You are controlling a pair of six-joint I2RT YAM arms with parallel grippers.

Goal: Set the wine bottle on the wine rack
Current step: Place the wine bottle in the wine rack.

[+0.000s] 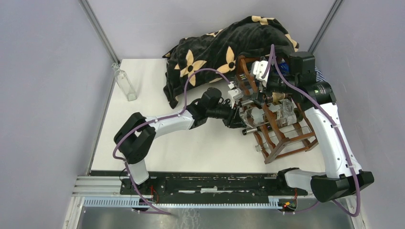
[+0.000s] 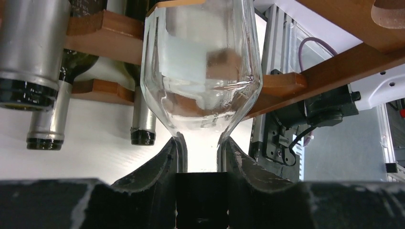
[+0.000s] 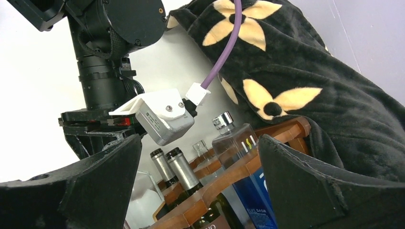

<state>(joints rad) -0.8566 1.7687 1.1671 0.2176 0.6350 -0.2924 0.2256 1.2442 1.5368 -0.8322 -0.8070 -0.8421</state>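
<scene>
One dark wooden wine rack [image 1: 279, 143], carrying at least three foil-capped dark bottles [image 2: 33, 47], one blue-labelled bottle [image 3: 241, 152] and one clear wine bottle [image 2: 203, 71]. One separate clear glass bottle [image 1: 125, 85]. One black flowered blanket [image 1: 215, 47]. Two robot arms [image 1: 162, 123].

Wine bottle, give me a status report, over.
Left tool shut on neck of clear bottle; right tool open above rack. Bottle's body between rack rails. Neighbouring slots hold other bottles.

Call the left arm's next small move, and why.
Probably push the bottle further into the rack, then open the left gripper: its fingers pinch the bottle by the neck, and its body already seems to lie across the rack rails.
</scene>
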